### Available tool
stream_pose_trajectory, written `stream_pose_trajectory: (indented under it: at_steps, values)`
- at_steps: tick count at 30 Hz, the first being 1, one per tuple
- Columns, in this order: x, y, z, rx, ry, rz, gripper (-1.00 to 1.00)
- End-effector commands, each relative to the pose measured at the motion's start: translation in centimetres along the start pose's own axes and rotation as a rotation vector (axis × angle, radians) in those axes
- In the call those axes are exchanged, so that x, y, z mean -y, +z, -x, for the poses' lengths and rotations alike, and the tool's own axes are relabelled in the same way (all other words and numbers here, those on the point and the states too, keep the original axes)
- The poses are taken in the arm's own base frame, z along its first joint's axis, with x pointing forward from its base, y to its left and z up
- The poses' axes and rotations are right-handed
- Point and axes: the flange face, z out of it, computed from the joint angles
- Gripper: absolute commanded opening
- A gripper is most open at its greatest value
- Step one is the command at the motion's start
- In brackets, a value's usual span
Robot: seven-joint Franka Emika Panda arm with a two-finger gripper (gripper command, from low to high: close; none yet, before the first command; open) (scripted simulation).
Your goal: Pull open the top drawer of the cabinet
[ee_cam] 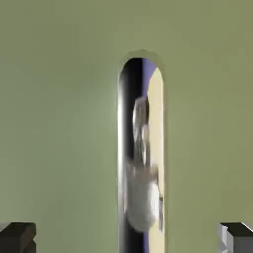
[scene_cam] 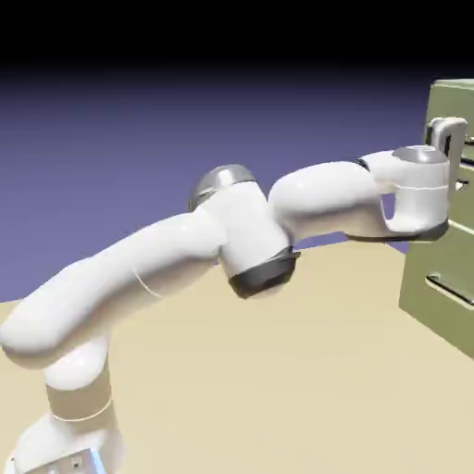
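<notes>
We see the cabinet (scene_cam: 451, 278) at frame right; gripper (ee_cam: 129, 236) spread wide, empty, fingertips at bottom corners straddling the top drawer (ee_cam: 59, 123) handle (ee_cam: 141, 148), prob. to clamp it.

One camera stands beside the white robot arm (scene_cam: 167, 259), looking across at the tall olive-green cabinet (scene_cam: 444, 222). The hand camera looks very closely at that cabinet's flat green drawer front (ee_cam: 59, 123) with its shiny grey bar handle (ee_cam: 141, 148).
</notes>
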Motion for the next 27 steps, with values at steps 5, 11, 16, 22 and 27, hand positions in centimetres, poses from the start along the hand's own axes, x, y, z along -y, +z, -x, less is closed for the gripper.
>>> stream_pose_trajectory:
  at_steps: [5,11,16,22,27]
  values:
    - [-0.2,0.8,-0.4,-0.003,-0.003,0.000,-1.00]
    - [-0.2,-1.4,-0.4,-0.003,-0.003,0.000,-1.00]
    - [-0.2,-3.8,-0.4,-0.003,-0.003,0.000,-1.00]
    - [-0.2,-7.5,-0.4,-0.003,-0.003,0.000,-1.00]
    - [-0.2,-11.2,-0.3,-0.003,-0.003,0.000,-1.00]
